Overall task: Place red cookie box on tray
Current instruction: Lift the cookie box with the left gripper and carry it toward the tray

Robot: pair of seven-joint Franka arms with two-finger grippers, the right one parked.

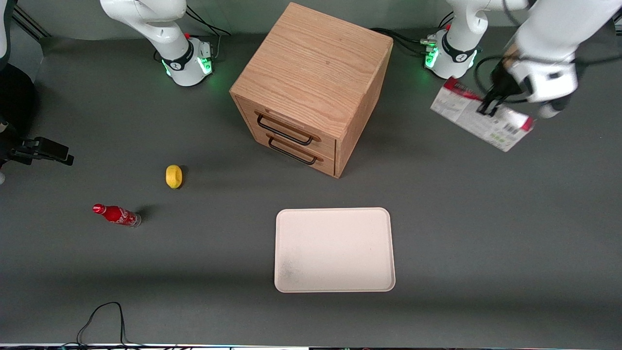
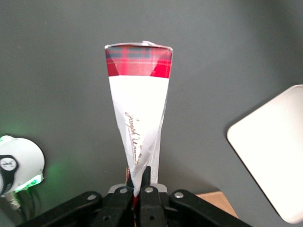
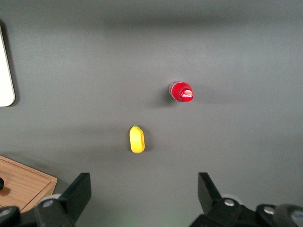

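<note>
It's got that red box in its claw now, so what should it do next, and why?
Probably carry the box toward the tray. The gripper is shut on the red cookie box, held above the table near the working arm's base, while the tray lies bare, nearer the front camera and toward the table's middle. The cabinet stands off that path.

Even overhead light, soft shadows, sharp focus, white surfaces overexposed.
</note>
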